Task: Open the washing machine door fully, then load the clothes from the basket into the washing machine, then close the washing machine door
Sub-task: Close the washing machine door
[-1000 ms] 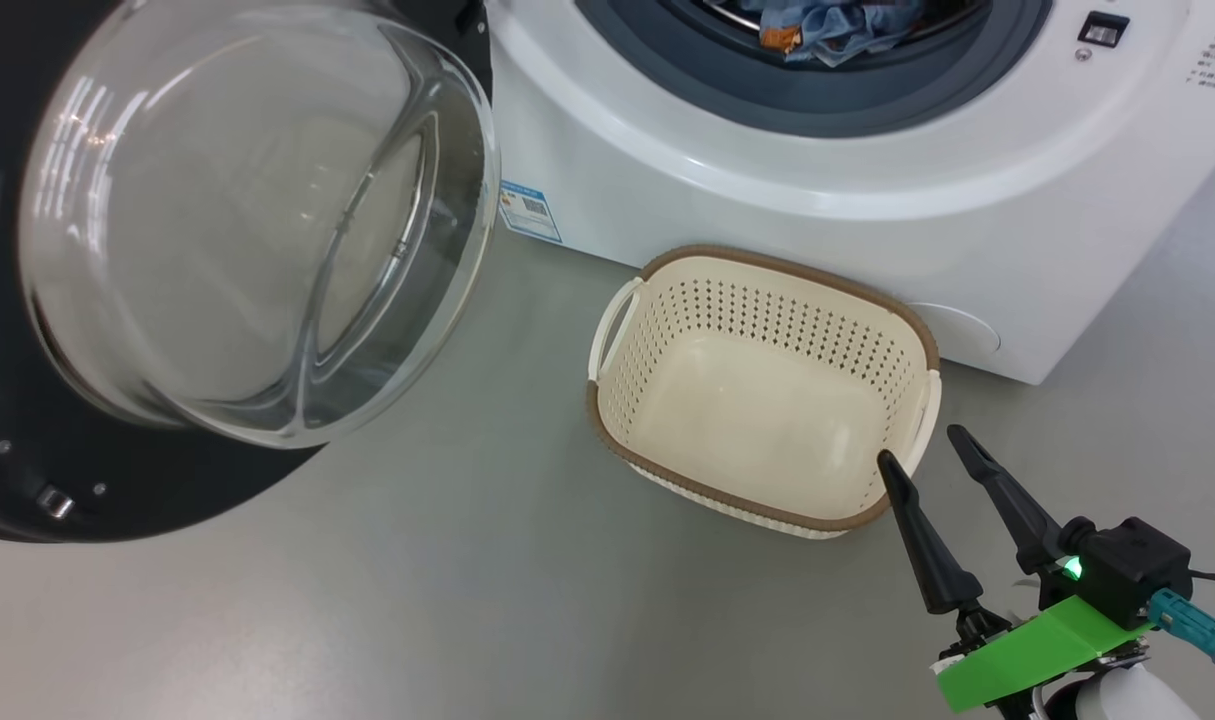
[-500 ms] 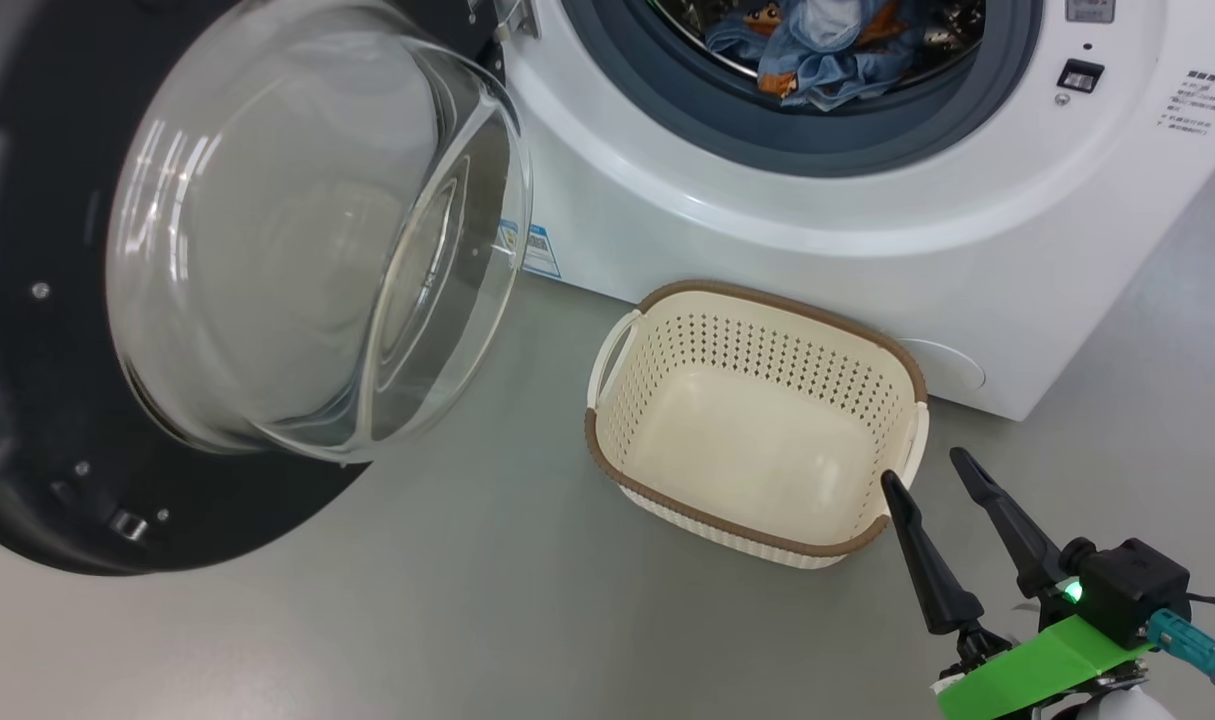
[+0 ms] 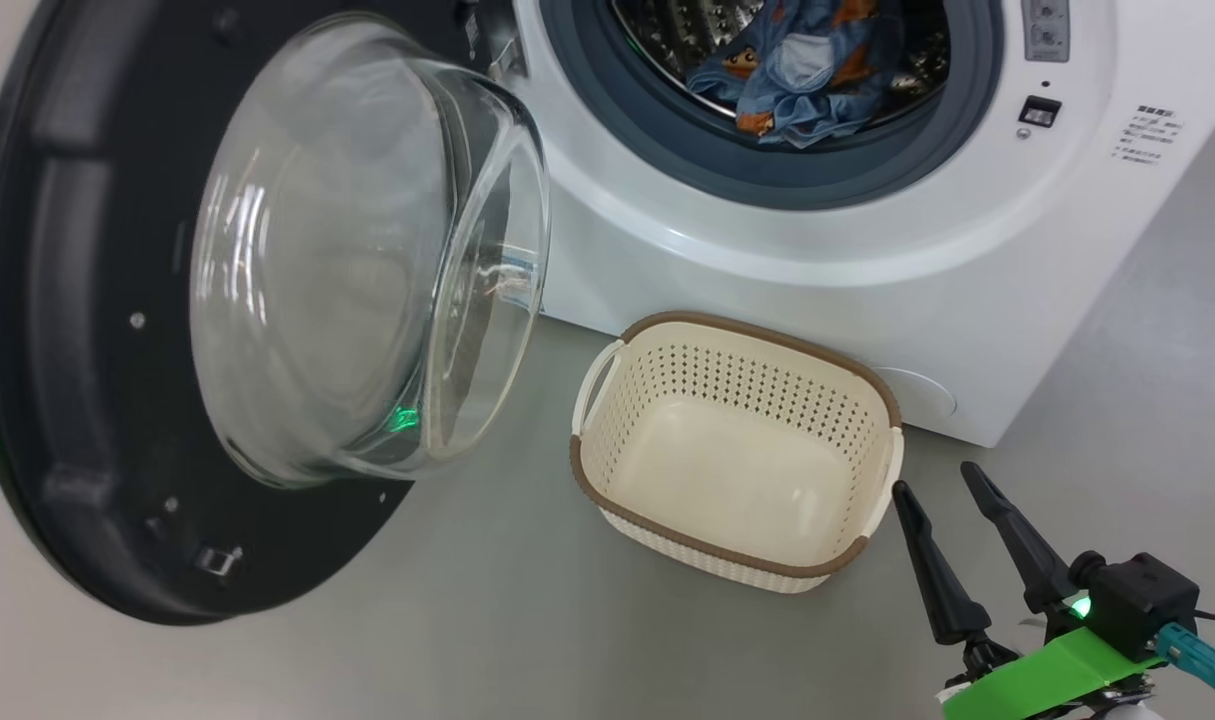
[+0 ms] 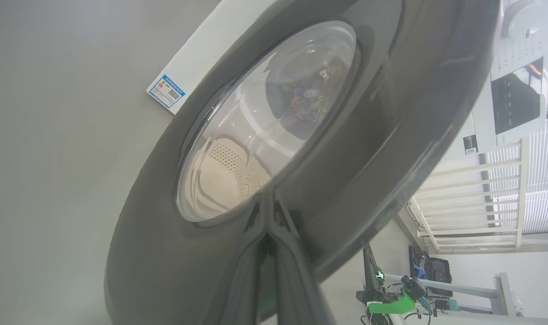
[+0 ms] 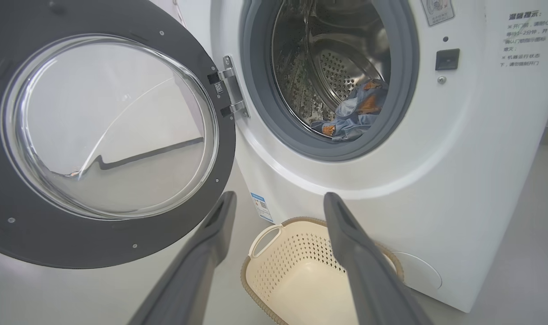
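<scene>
With clothes (image 3: 787, 90) in the washing machine (image 3: 867, 260) drum and basket (image 3: 747, 323) empty on the floor in front, press shut, empty left fingers (image 4: 274, 243) against the open door's (image 3: 57, 400) black outer face and swing it home smoothly; hold wide-open, empty right fingers (image 3: 927, 560) clear.

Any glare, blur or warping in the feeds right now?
Head view: white glare streaks on the glass of the washing machine door; the clothes look sharp. Left wrist view: the shut left tool is soft, the door rim bows with lens warp. Right wrist view: the open right tool is blurred, the drum crisp.
</scene>
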Motion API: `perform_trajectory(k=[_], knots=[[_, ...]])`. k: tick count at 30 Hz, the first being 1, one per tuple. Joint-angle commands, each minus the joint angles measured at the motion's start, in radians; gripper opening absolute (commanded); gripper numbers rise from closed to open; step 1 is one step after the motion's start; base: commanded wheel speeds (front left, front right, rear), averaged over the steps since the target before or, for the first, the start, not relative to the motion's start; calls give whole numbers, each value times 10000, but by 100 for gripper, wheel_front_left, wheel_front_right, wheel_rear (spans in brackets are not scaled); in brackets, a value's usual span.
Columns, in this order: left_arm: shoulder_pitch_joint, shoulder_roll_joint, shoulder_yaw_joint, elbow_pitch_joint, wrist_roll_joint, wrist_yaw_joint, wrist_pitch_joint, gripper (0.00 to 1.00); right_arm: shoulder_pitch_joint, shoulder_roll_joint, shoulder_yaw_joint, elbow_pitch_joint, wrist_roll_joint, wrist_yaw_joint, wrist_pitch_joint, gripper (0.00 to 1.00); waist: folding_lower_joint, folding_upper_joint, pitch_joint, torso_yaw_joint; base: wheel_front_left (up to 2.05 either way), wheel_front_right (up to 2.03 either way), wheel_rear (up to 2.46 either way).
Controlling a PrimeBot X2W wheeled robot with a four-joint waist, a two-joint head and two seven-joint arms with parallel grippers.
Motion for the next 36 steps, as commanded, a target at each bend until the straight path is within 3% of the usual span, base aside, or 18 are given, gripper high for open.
perform_trajectory(k=[1, 20, 36], knots=[[-74, 445, 271, -447, -27, -79, 202, 0, 52, -44, 134, -229, -15, 44, -49, 100, 0, 0, -122, -144, 0, 0, 0], [65, -303, -325, -2917, -190, -80, 1275, 0, 311, 227, -516, -359, -106, 44, -49, 100, 0, 0, -326, -1652, 0, 0, 0], [-603, -1135, -675, -3350, 494, -80, 731, 0, 70, 546, -841, -460, -157, 44, -49, 100, 0, 0, -53, -4147, 0, 0, 0]])
